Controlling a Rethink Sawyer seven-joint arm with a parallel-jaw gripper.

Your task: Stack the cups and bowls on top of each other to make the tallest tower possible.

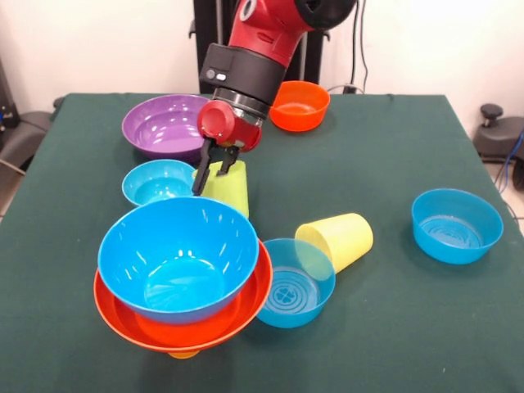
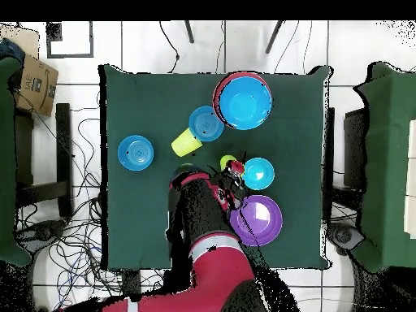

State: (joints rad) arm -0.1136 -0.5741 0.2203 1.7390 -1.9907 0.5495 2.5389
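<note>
The tower stands at the near left: a large blue bowl (image 1: 178,258) nested in a wider orange bowl (image 1: 184,323) over an orange cup (image 1: 183,354); it also shows in the overhead view (image 2: 244,101). A lime green cup (image 1: 229,192) stands tilted just behind it. My gripper (image 1: 208,182) is down at this cup's top and left side, and also shows in the overhead view (image 2: 234,169). A pale yellow cup (image 1: 336,239) lies on its side, touching a medium blue bowl (image 1: 288,282).
A purple bowl (image 1: 166,123) and a small blue bowl (image 1: 158,182) sit left of the gripper. A small orange bowl (image 1: 299,104) is at the far edge. Another medium blue bowl (image 1: 456,225) sits alone at the right.
</note>
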